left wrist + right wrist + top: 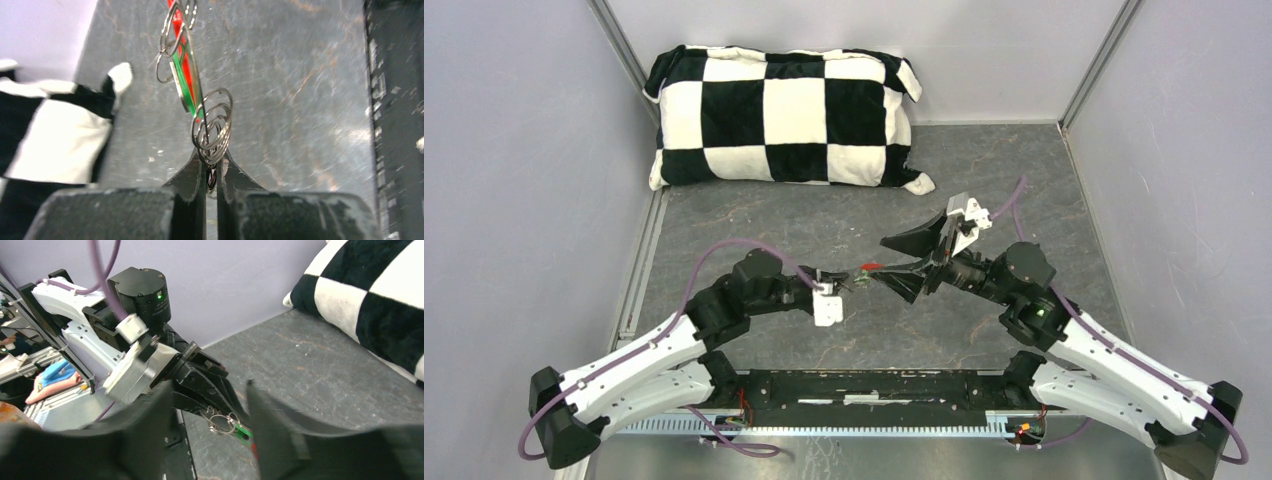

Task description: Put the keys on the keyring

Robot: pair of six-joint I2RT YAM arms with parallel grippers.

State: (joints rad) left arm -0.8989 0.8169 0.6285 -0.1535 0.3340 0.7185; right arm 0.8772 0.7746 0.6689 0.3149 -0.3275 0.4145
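Above mid-bench, we are clamping the left tool (pixel 212 161) shut on the keyring (pixel 206 131), red-and-green piece (pixel 186 94) hanging off it; at three o'clock the right tool (pixel 886 260) is gaping, empty. We are judging the wire light, springy, slippery: best pinched across its coils.

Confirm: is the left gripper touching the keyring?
Touching. The left wrist view shows the left gripper pinched shut on the wire coils of the keyring, which rise from between its fingers with no gap.

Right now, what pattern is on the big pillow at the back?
Black-and-white checks cover the pillow; the top external view shows it best.
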